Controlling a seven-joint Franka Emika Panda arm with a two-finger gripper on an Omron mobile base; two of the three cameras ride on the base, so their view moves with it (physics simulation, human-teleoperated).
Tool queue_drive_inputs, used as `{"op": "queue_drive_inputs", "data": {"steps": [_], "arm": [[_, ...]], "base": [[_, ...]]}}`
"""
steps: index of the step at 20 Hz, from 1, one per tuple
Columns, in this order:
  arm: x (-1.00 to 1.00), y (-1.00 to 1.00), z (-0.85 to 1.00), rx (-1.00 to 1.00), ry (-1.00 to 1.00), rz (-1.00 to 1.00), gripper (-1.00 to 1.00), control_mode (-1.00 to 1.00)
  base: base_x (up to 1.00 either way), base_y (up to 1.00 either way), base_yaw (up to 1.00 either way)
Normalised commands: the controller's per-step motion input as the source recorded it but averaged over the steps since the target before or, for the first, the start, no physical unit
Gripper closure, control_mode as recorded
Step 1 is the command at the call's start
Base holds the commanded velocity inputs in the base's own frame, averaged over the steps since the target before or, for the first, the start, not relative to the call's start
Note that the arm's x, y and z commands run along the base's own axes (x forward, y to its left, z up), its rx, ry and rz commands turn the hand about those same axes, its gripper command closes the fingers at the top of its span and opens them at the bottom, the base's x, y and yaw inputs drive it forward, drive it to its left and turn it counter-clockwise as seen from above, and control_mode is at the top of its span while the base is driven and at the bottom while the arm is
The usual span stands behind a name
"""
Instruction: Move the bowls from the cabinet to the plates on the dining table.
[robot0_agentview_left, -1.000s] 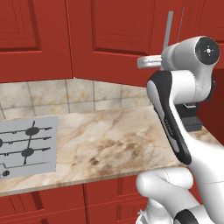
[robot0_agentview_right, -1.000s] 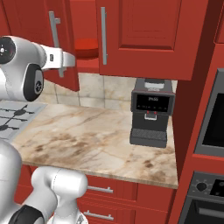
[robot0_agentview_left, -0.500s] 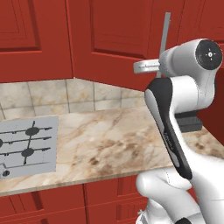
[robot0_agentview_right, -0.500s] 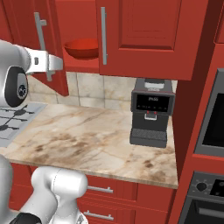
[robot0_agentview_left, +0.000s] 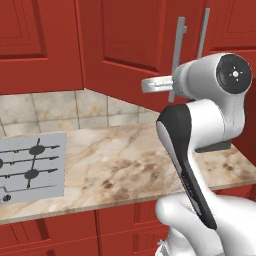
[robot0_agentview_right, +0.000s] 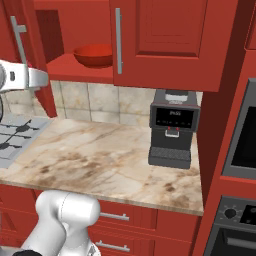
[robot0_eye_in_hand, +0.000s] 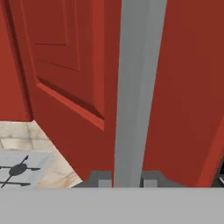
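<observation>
Cabinet (robot0_agentview_right: 165, 45) door swung wide, the gripper (robot0_eye_in_hand: 127, 179) sits at bottom centre of the hand view with its two tips closed on either side of the handle (robot0_eye_in_hand: 138, 87), the grey bar running straight up the frame between them. Over the past second the jaws have stayed on that bar, and the door (robot0_eye_in_hand: 70, 65) it belongs to has come further round; in the right base view its edge and handle now stand at upper left, beyond the arm's wrist, where a second ago it still half covered the opening. Whether the pads actually press the bar or only flank it is hard to tell from this close, but it reads as a grip.

Behind the door, the shelf (robot0_agentview_right: 80, 67) is laid bare at upper left of the right base view, and the red bowl (robot0_agentview_right: 93, 55) rests on it, upright and untouched, near the closed right-hand door. No second bowl can be made out there. Below, the marble counter (robot0_agentview_right: 115, 160) carries a black coffee machine (robot0_agentview_right: 171, 130) at centre right and a grey cooktop (robot0_agentview_left: 30, 165) at lower left of the left base view.

With the way in clear, the opening step looks about done; both bowls remain to be fetched, and the handle must be released first.
</observation>
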Motion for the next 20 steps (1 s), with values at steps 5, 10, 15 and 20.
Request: {"op": "queue_drive_inputs", "data": {"steps": [5, 10, 15, 20], "arm": [[-0.16, 0.63, -0.12, -0.01, 0.01, 0.0, 1.0, -1.0], [-0.07, 0.65, -0.11, -0.02, 0.01, 0.0, 1.0, -1.0], [-0.04, 0.5, -0.04, -0.01, 0.0, 0.0, 1.0, -1.0], [0.0, 0.07, 0.0, 0.0, 0.0, 0.0, 1.0, -1.0]], "base": [[0.0, 0.0, 0.0], [0.0, 0.0, 0.0], [0.0, 0.0, 0.0], [0.0, 0.0, 0.0]]}}
